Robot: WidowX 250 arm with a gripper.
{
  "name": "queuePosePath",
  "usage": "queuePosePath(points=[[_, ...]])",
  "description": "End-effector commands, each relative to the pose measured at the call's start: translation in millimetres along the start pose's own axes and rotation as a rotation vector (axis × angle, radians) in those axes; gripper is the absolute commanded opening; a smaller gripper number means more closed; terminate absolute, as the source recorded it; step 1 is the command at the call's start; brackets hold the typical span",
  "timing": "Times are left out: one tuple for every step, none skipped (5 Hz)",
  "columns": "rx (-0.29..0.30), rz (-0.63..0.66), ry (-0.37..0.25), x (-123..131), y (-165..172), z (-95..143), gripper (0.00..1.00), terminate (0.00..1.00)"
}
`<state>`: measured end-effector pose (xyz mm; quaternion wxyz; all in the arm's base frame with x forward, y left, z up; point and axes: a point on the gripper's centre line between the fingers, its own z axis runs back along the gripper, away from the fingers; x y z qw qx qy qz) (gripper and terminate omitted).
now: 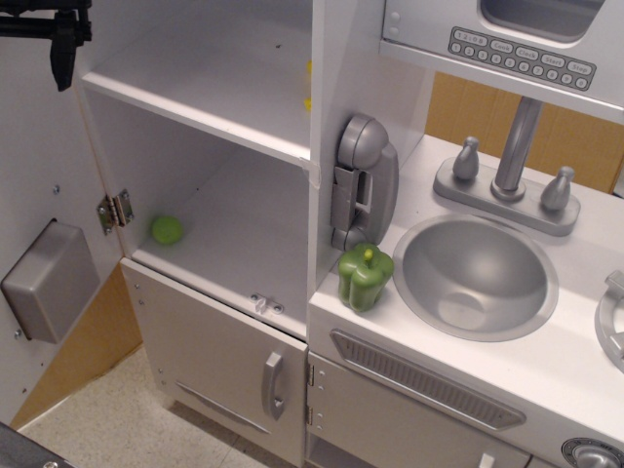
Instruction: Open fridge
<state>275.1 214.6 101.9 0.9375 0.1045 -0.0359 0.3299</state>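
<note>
The fridge (210, 166) stood at the left of the toy kitchen w/ its big door (44, 253) swung wide to the left, inner face and grey box toward camera. White shelves were exposed; a small green ball (167, 229) sat on the lower shelf. Task looked basically done: nothing left but maybe backing the arm off. The gripper (58, 39) was at the far top-left corner, mostly cut off by the frame edge, near the door's top edge; couldn't tell if clenched or released, or touching the door. The lower door (229, 366) was closed. A green pepper (366, 278) sat on the counter beside the sink (475, 276).
</note>
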Motion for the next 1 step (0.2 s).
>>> queuePosePath(points=[[-0.002,0.015,-0.056,5.7,10.5,24.7,1.0,1.0]])
